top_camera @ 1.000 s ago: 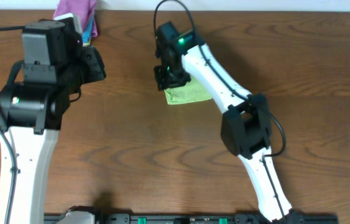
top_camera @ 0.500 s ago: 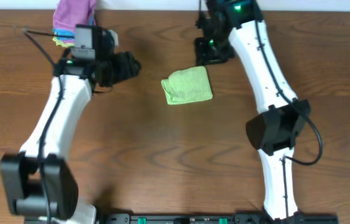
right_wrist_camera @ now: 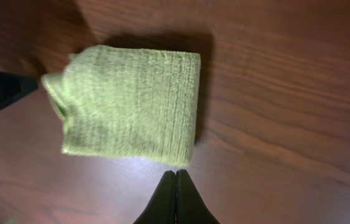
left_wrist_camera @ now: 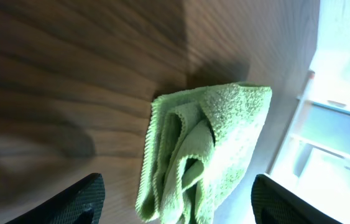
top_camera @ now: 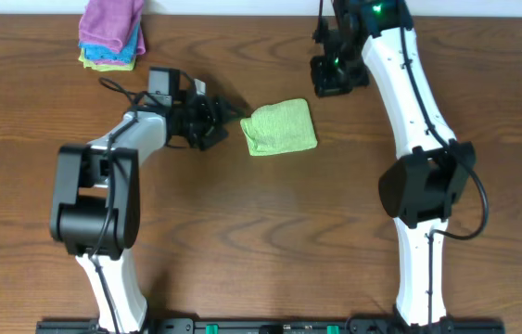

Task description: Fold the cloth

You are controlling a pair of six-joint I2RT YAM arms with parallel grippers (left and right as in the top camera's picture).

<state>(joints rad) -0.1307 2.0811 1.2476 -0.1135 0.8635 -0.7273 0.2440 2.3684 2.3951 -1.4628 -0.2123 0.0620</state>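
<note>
Cloth: lying mid-desk as a compact folded bundle, long axis running roughly left–right, layered edges facing the left arm.
Left end effector: hovering low just beside that layered edge and pointing straight at it. Fingers spreading wide with the bundle lying ahead between them, gripping nothing.
Right end effector: hanging near the cloth's far right corner, apart from it. Fingers pressing together, holding nothing.
Nearer arm: left.
Progress: folding looking nearly finished, though the layered edges are sitting unevenly.
Stacked cloths: sitting far-left, well apart.
</note>
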